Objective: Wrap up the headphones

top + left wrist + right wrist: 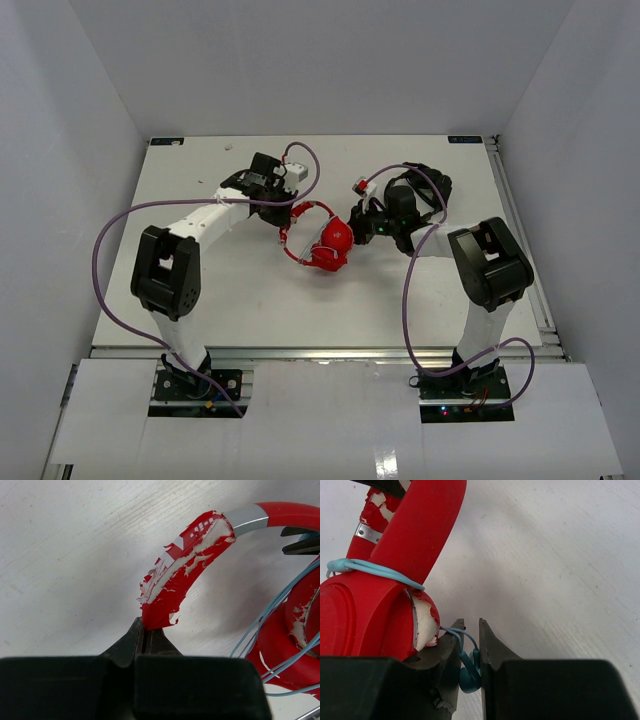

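Observation:
The red headphones are held just above mid-table, with the thin pale blue cable wound round the earcups. My left gripper is shut on the end of the peeling red headband, pinched at the jaw tips. My right gripper sits at the headphones' right side. In the right wrist view the jaws are closed on the cable's blue plug end, right next to a red earcup. A cable loop crosses the headband base there.
Black headphones lie behind my right gripper at the back right. Purple arm cables arch over both wrists. White walls enclose the table on three sides.

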